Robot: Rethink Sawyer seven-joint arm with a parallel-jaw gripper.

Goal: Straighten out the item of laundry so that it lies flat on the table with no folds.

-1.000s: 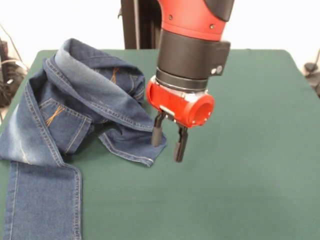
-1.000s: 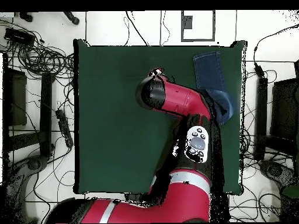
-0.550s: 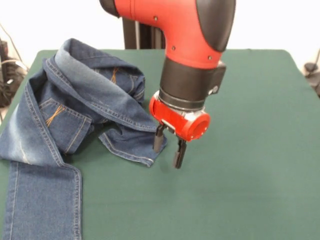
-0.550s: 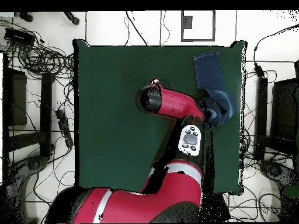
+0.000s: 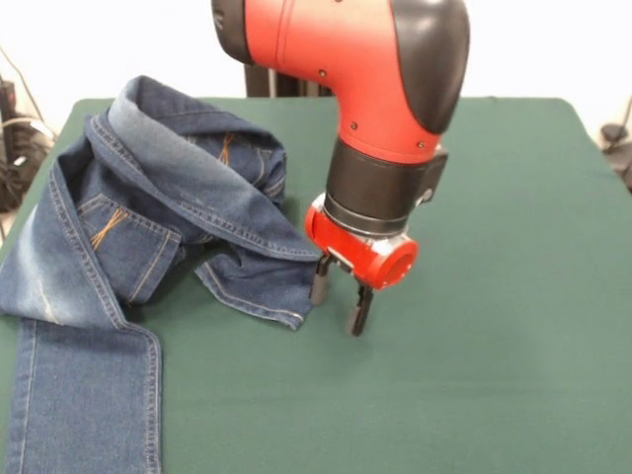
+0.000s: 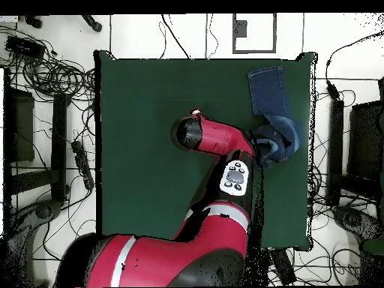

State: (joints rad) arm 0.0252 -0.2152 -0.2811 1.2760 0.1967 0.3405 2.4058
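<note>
The item of laundry, blue denim jeans with orange-stitched pockets, lies bunched and folded over itself on the left of the dark green table in the front view. One leg runs down to the bottom left corner. My gripper stands open just right of the folded hem edge, fingertips close to the tabletop, one finger right beside the hem. Nothing is between the fingers. In the overhead view the jeans lie at the upper right, partly hidden by the arm; the gripper itself is hidden under the arm's wrist.
Cables and dark equipment surround the table on the floor. The arm's red body reaches up from the bottom across the table's middle. The table's right half in the front view is bare green felt.
The gripper has moved down and slightly right, closer to the tabletop beside the hem. The arm's upper links have swung over. The jeans have not moved.
</note>
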